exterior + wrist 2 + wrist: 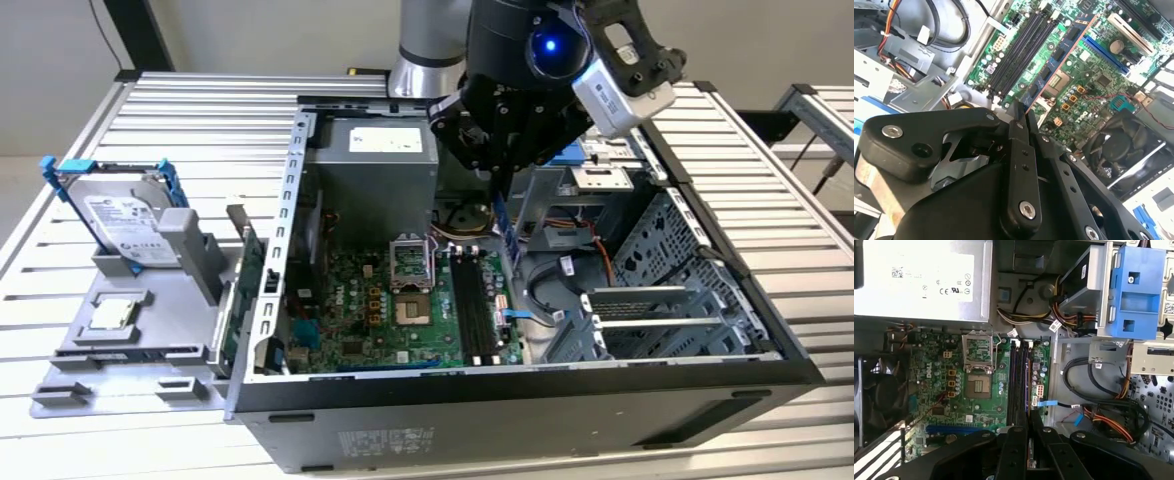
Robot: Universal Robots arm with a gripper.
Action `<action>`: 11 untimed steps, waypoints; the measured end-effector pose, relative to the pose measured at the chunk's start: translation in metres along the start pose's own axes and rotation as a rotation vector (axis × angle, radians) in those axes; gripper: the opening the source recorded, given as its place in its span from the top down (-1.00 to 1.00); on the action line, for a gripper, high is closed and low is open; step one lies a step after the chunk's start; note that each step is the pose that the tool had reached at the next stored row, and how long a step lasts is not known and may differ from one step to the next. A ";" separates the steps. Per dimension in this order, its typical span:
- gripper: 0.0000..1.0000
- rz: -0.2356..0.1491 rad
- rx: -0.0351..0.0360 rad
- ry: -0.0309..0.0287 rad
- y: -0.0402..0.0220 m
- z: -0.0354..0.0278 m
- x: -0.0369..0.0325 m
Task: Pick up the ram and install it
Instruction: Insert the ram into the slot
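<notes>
The black two-fingered claw (497, 178), upper centre in the exterior view, is pinched narrow on one end of the long, thin dark-blue ram stick (506, 225), which reaches out sideways from it. The stick's free end is over the black memory slots (470, 295) of the green motherboard (387, 320), mid-frame inside the open grey computer case (534, 410); contact cannot be told.

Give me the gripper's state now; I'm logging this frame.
Gripper: closed, holding the ram above the motherboard.
</notes>
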State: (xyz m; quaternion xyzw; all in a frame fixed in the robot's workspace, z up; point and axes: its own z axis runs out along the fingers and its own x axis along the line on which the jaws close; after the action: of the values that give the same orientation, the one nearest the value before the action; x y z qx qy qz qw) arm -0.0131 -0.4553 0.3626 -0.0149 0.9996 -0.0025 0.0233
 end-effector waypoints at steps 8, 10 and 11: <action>1.00 0.020 0.0010 0.0001 -0.0005 0.0148 -0.0025; 1.00 0.030 0.0015 0.0000 -0.0010 0.0184 -0.0026; 1.00 0.036 0.0016 -0.0002 -0.0013 0.0203 -0.0025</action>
State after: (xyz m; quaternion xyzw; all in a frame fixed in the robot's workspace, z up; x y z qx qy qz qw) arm -0.0096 -0.4566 0.3425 0.0031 0.9997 -0.0029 0.0235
